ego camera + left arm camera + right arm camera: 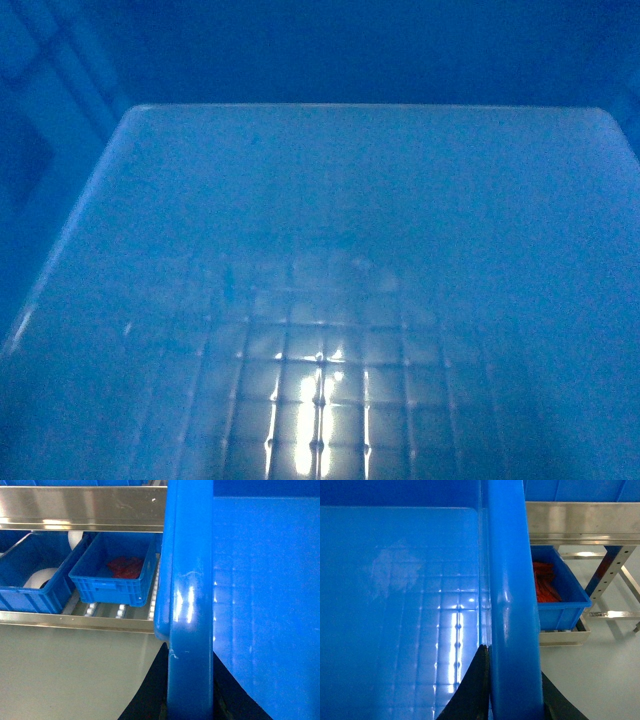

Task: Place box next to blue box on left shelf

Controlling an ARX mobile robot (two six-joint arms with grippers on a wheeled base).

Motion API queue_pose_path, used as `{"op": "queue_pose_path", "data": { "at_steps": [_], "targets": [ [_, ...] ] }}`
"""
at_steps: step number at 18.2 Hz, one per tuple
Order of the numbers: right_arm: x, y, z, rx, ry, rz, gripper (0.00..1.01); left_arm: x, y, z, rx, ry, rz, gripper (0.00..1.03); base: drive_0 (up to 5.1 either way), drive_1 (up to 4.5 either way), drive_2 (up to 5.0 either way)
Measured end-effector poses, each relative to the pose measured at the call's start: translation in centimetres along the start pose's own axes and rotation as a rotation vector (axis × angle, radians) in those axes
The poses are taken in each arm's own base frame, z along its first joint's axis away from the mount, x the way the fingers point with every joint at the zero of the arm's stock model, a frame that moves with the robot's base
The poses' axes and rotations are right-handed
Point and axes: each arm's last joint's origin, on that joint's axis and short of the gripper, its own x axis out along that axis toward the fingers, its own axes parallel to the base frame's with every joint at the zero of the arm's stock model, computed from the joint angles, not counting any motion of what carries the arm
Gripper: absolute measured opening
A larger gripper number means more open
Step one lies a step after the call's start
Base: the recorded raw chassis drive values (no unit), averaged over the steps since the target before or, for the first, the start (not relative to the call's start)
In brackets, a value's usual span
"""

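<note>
Filling your head view is one large blue box (330, 300), its pale gridded floor catching glare, so you see little else from there. Each wrist camera shows a pincer clamped on that box's thick rim: your left pincer (190, 700) with dark fingers either side of the left rim, your right pincer (512, 695) likewise on the right rim, so the box hangs between both arms in front of a steel shelf (80, 505). You can count two smaller blue crates on the shelf in the left wrist view: one (112, 582) holding something red, another (30, 580) to its left holding white rolls. In the right wrist view, one crate (565, 597) holds orange-red material.
</note>
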Motion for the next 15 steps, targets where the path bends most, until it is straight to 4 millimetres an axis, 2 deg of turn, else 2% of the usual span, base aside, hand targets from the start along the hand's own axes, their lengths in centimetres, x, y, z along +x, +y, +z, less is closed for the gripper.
{"op": "queue_pose_path", "data": {
  "at_steps": [15],
  "targets": [
    [0.00,0.00,0.06,0.001,-0.006,-0.002,0.10,-0.02,0.00,0.06,-0.003,-0.005,-0.001,0.08,0.0,0.00,0.0]
  ]
}}
